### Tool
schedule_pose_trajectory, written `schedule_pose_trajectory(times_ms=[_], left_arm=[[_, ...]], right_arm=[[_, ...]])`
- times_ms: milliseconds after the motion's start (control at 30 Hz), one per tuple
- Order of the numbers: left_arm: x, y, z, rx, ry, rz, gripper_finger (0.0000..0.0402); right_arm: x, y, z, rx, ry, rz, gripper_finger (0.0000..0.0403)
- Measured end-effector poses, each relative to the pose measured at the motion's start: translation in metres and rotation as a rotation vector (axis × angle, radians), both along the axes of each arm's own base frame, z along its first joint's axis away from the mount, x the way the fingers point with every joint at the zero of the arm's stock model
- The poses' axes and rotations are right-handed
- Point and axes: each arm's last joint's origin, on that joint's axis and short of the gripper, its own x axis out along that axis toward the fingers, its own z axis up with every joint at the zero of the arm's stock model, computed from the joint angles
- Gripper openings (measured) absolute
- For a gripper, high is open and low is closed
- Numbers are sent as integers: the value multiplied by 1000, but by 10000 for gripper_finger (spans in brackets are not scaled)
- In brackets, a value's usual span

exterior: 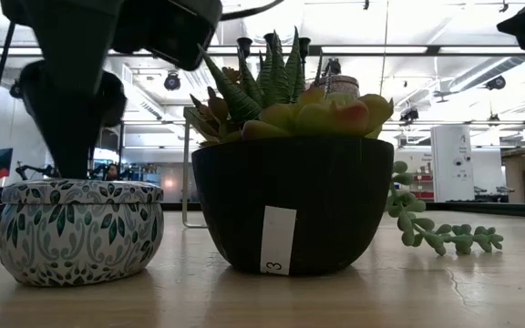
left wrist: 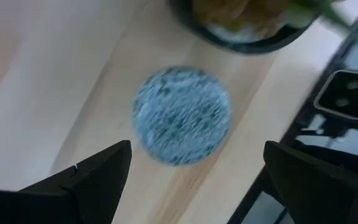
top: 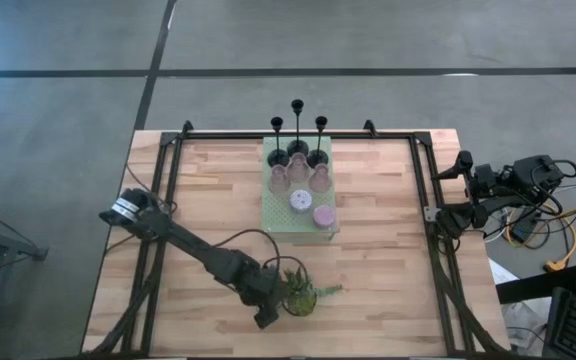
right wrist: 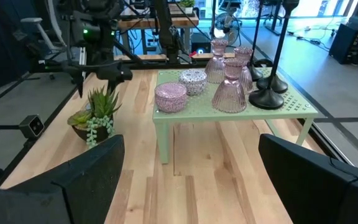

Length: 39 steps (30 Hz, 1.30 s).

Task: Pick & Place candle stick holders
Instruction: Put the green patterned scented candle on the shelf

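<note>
High view: left gripper (top: 266, 318) sits low-center beside the potted plant (top: 300, 295); on the green mat (top: 300, 212) up top, 3 black sticks (top: 297, 130), 3 pink glass holders (top: 298, 175), 2 small cups (top: 313, 207).

Low view: patterned cup (exterior: 78, 230) at left, just beside the plant.

Left wrist: fingers (left wrist: 92, 180) spread wide over that cup.

Right wrist: right gripper (right wrist: 191, 180) spread, well back from the mat.

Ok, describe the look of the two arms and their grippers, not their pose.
Both arms are dark, nearly black, built of jointed tubular links. The left arm has a pale silvery band near its base and a thin black cable looping beside it. Its gripper has two broad, wedge-shaped matte black fingers. The right arm carries black cabling, and the right gripper has similar blocky black fingers.
</note>
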Motion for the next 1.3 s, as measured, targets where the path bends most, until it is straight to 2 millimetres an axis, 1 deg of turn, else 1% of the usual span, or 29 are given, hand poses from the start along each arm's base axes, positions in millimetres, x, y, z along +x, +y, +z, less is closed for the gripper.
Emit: schedule_pose_trajectory(times_ms=[133, 433, 600, 800, 1067, 1300], left_arm=[[4, 0, -7, -28, 2, -17, 369], [10, 1, -21, 9, 16, -7, 369], [17, 0, -29, 40, -18, 8, 369], [22, -3, -43, 28, -7, 1, 369], [21, -4, -43, 0, 8, -13, 369], [19, -5, -43, 0, 6, -83, 369]], right_arm=[[0, 0, 0, 0, -1, 0, 366], [0, 0, 0, 0, 0, 0, 366], [0, 0, 0, 0, 0, 0, 366], [0, 0, 0, 0, 0, 0, 366], [0, 0, 0, 0, 0, 0, 366], [0, 0, 0, 0, 0, 0, 366]])
